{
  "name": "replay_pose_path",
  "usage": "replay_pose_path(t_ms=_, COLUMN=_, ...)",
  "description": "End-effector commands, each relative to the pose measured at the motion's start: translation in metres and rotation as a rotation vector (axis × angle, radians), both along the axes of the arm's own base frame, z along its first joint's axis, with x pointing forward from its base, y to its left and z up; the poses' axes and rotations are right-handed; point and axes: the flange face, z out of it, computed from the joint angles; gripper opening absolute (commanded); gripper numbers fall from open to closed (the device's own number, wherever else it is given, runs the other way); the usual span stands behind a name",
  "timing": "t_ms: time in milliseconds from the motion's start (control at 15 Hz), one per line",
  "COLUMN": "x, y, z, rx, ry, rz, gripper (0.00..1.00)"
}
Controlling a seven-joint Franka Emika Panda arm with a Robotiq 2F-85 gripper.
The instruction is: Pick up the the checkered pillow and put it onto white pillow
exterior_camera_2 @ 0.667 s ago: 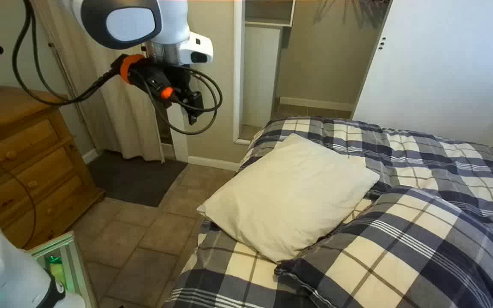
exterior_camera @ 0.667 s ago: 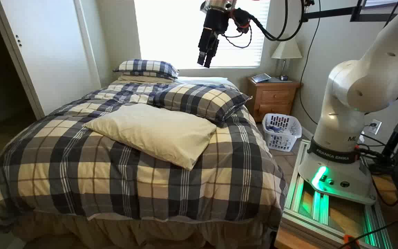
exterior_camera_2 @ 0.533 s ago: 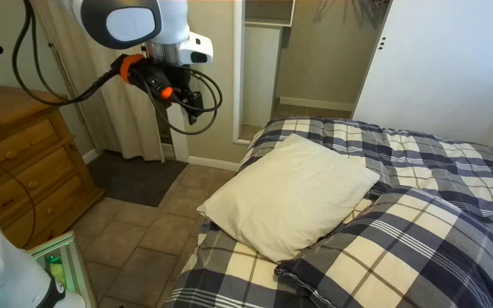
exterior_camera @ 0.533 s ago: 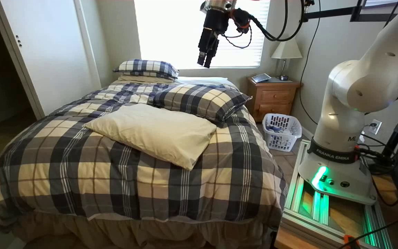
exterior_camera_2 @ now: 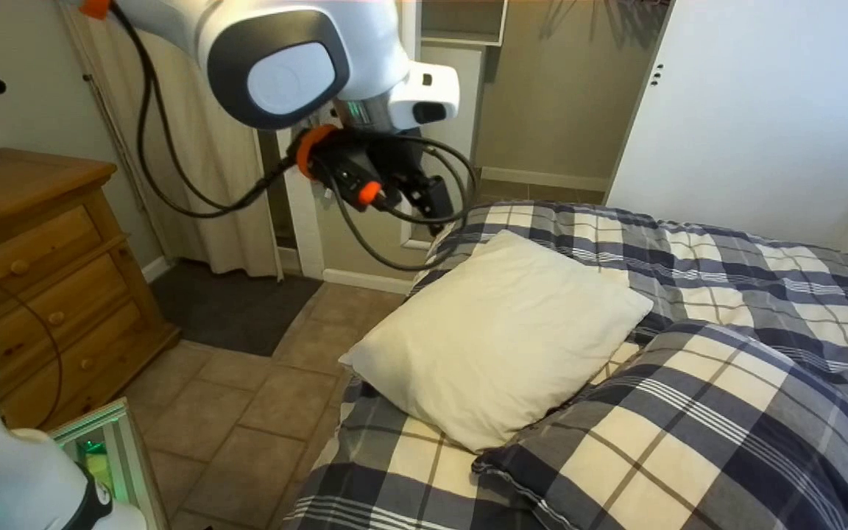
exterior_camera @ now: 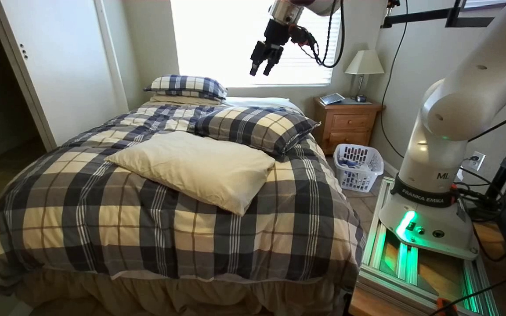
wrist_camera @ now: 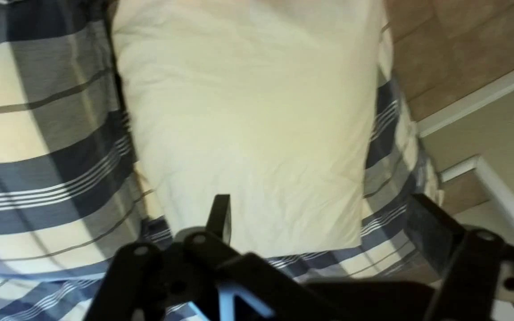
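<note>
The checkered pillow (exterior_camera: 257, 127), plump navy, grey and cream plaid, lies on the bed. It also shows in an exterior view (exterior_camera_2: 689, 427) and at the left of the wrist view (wrist_camera: 56, 147). The white pillow (exterior_camera: 200, 166), plain cream, lies flat beside it, their edges close or touching. It also shows in an exterior view (exterior_camera_2: 497, 338) and fills the middle of the wrist view (wrist_camera: 252, 120). My gripper (exterior_camera: 260, 73) hangs in the air above the bed. In the wrist view the gripper (wrist_camera: 321, 209) is open and empty, its fingers wide apart over the white pillow's end.
A plaid bedspread (exterior_camera: 134, 224) covers the bed. A flatter plaid pillow (exterior_camera: 187, 84) lies at the bed's head. A nightstand (exterior_camera: 352, 125) with a lamp (exterior_camera: 364, 63), and a white laundry basket (exterior_camera: 358, 166), stand beside the bed. A wooden dresser (exterior_camera_2: 34, 294) stands at an exterior view's left.
The arm has moved: in an exterior view the gripper shifted right and lower, over the white pillow's far side. Its fingers are still wide apart. The pillows have not moved.
</note>
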Motion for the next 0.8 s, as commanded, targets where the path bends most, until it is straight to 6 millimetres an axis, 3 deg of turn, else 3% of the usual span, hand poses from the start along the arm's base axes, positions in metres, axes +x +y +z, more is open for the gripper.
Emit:
replay_pose_path(t_ms=0, x=0.036, y=-0.063, z=-0.005, rx=-0.127, ry=-0.065, rz=-0.132, gripper=1.0)
replay_pose_path(t_ms=133, x=0.049, y=-0.095, z=-0.011, rx=-0.195, ry=-0.061, rz=-0.218, gripper=1.0)
replay_pose_path(t_ms=333, x=0.071, y=-0.128, z=-0.034, rx=-0.258, ry=0.039, rz=-0.266, gripper=1.0)
replay_pose_path(t_ms=733, x=0.107, y=-0.172, z=-0.078, rx=-0.366, ry=0.147, rz=-0.226, gripper=1.0)
